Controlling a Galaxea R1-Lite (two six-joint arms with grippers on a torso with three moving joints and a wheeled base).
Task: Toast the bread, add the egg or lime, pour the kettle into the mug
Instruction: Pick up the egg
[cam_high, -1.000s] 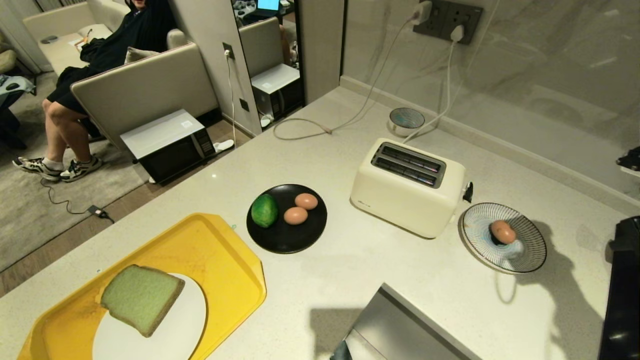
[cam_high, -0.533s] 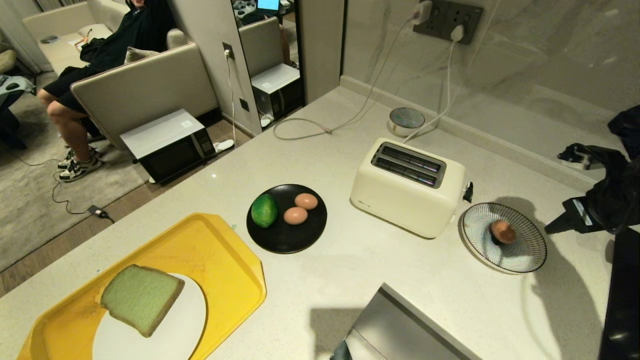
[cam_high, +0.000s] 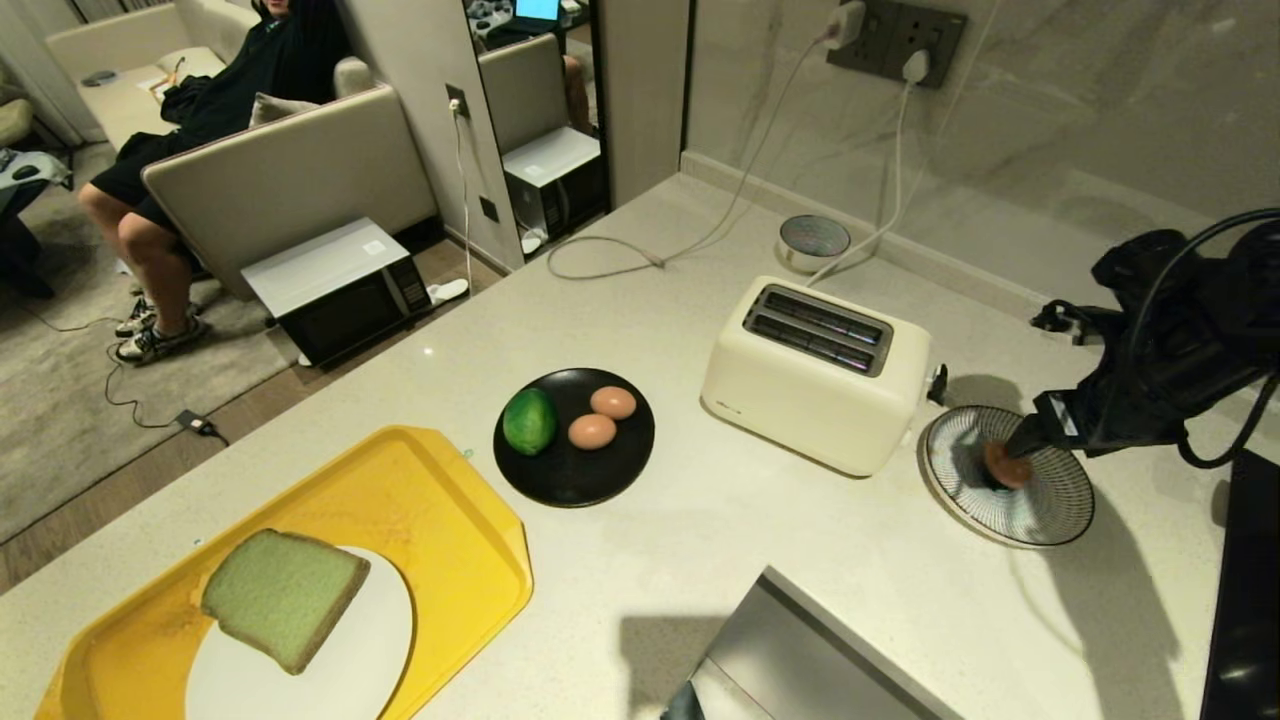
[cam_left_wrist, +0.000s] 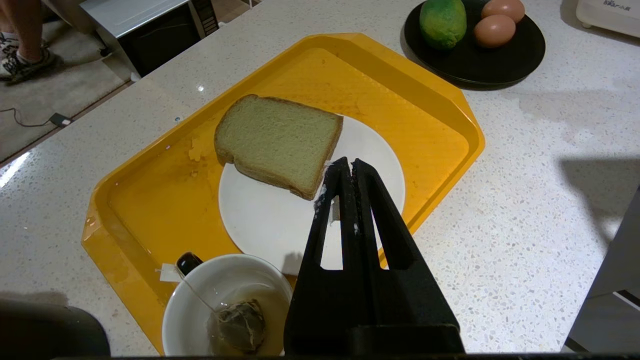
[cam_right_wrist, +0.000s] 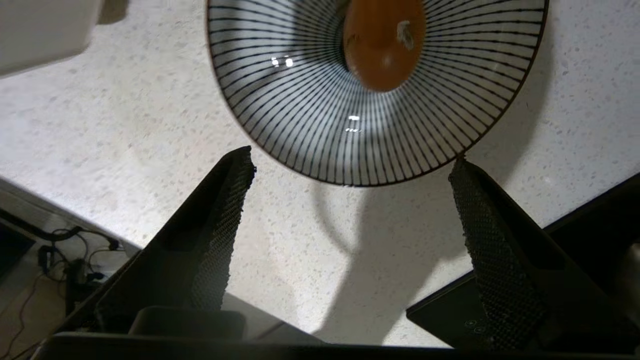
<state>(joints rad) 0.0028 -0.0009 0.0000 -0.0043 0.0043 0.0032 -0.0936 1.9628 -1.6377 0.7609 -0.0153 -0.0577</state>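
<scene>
The pale green bread (cam_high: 283, 595) (cam_left_wrist: 280, 142) lies half on a white plate (cam_left_wrist: 260, 220) in the yellow tray (cam_high: 440, 490). My left gripper (cam_left_wrist: 348, 162) hangs shut and empty well above that plate. A white mug (cam_left_wrist: 227, 305) holding a tea bag stands on the tray near it. A black plate (cam_high: 575, 480) carries the lime (cam_high: 528, 421) and two eggs (cam_high: 612, 402). Another egg (cam_high: 1003, 470) (cam_right_wrist: 384, 42) rests in a striped bowl (cam_high: 1050, 510). My right gripper (cam_high: 1025, 385) (cam_right_wrist: 351, 160) is open above the bowl's near rim. The kettle is only partly in view.
A cream toaster (cam_high: 815, 375) with two empty slots stands between the black plate and the striped bowl, its cable running to the wall socket (cam_high: 895, 40). A small round metal dish (cam_high: 813, 240) sits behind it. A black hob (cam_high: 1240, 600) lies at the right edge. A person sits far left.
My right arm has swung in from the right edge to above the striped bowl, and its jaws have opened wide. The left gripper has not moved. The seated person's legs have shifted.
</scene>
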